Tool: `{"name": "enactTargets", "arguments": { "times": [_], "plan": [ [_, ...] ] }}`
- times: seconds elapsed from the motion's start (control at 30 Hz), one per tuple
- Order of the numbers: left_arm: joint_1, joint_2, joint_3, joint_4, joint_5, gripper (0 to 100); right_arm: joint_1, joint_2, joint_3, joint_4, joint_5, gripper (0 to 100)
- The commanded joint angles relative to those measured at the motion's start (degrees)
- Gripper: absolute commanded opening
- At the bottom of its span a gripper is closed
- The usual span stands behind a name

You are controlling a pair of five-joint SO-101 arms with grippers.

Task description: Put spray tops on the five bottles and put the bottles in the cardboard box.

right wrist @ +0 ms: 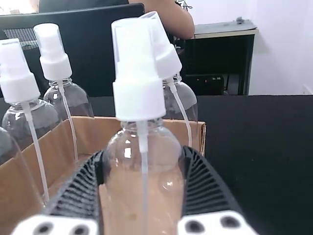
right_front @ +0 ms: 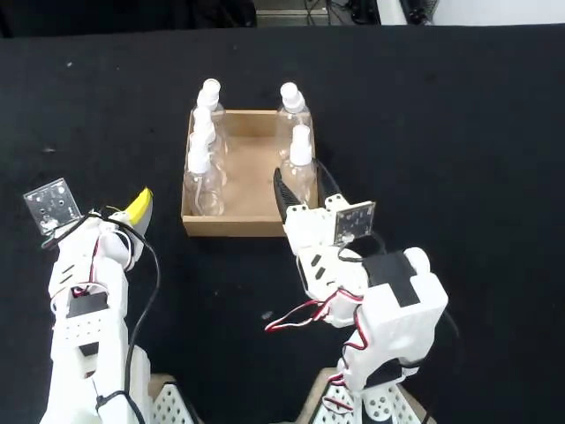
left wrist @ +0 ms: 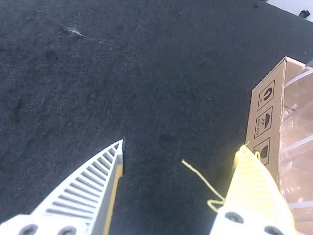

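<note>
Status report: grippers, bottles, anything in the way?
Left gripper open above the table beside the cardboard box. Right gripper shut on a capped bottle in the box's near right corner. Four more capped bottles inside. Nothing in the way.

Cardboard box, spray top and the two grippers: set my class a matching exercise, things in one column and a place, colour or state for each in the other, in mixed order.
Column one
1. left gripper
2. right gripper
3. cardboard box
4. spray top

Column two
A. white
B. brown, open at the top
C. open above the black table
D. clasping a bottle

Pairs: 1-C, 2-D, 3-B, 4-A
</note>
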Motion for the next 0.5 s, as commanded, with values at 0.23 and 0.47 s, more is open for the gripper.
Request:
{"name": "enactTargets", "arguments": {
  "times": [0.23,0.47],
  "plan": [
    [0.57,-0.79,-0.75,-1.32,0.09,31,-0.7,-0.31,-0.04,-1.67,0.0,1.6],
    [0.57,-0.79,-0.75,-1.32,0.09,31,-2.2,-0.22,0.75,-1.41,5.19,1.6]
  ]
}}
